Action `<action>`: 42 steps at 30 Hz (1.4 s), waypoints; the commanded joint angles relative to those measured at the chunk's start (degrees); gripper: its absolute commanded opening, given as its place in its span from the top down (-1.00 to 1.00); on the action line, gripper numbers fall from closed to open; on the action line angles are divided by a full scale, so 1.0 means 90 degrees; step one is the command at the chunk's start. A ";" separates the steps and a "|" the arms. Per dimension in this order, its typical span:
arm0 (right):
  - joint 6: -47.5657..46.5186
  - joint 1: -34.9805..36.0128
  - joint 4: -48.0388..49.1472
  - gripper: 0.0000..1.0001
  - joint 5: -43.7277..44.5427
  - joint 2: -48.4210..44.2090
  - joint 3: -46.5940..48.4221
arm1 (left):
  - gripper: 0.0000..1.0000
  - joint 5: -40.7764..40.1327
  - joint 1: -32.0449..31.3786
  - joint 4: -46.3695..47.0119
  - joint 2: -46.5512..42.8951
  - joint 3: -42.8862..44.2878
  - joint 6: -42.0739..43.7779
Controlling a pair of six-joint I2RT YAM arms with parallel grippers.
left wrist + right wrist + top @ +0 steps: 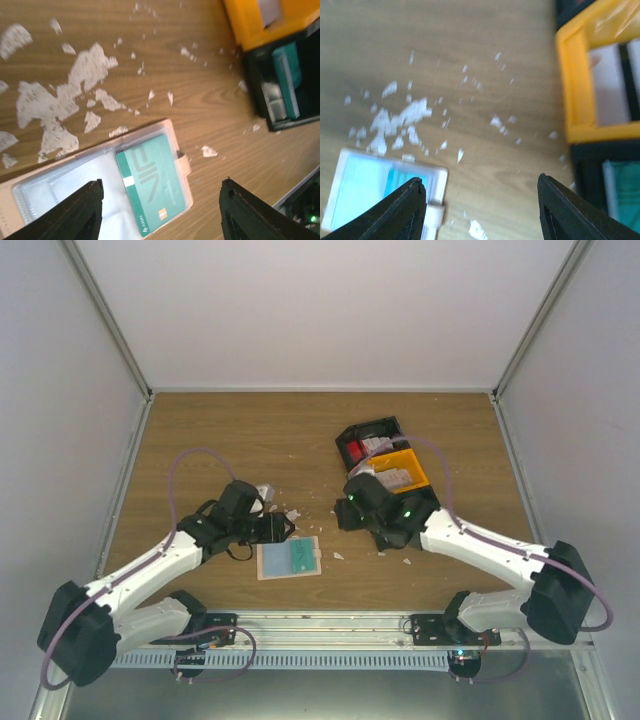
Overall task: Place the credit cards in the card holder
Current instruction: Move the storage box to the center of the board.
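A beige card holder (288, 560) is lying open on the wooden bench (200, 430), just ahead of the left tool (162, 186), whose jaws are being held apart above it with nothing between them. A teal credit card (155, 182) is sitting in the holder's clear pocket nearest the snap tab (184, 162). White worn patches are showing in the bench beyond the holder. The right tool (480, 182) is likewise being held spread and empty over the bench, between the holder and the yellow bin (400, 472). More teal cards (287, 65) are standing in the adjoining black bin (252, 85).
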 commanded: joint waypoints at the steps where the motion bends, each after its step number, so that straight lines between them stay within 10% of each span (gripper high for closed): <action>1: -0.0625 -0.0716 -0.0784 -0.24 0.0417 -0.0206 0.0850 | -0.38 -0.0674 0.0121 -0.0565 -0.0644 0.0348 -0.0070; 14: -0.2643 -0.2688 -0.0396 -0.13 -0.0527 0.1991 0.2966 | -0.42 0.0327 0.0235 0.0836 -0.0395 0.0277 -0.0434; 29: -0.3405 -0.3087 -0.1111 -0.07 -0.1299 0.5203 0.5477 | -0.28 0.1014 0.0248 0.2281 0.1654 0.0527 -0.0240; 42: -0.2745 -0.3088 -0.1595 -0.05 -0.1108 0.4899 0.4514 | -0.27 0.1121 0.0248 0.2199 0.2466 0.0830 0.0190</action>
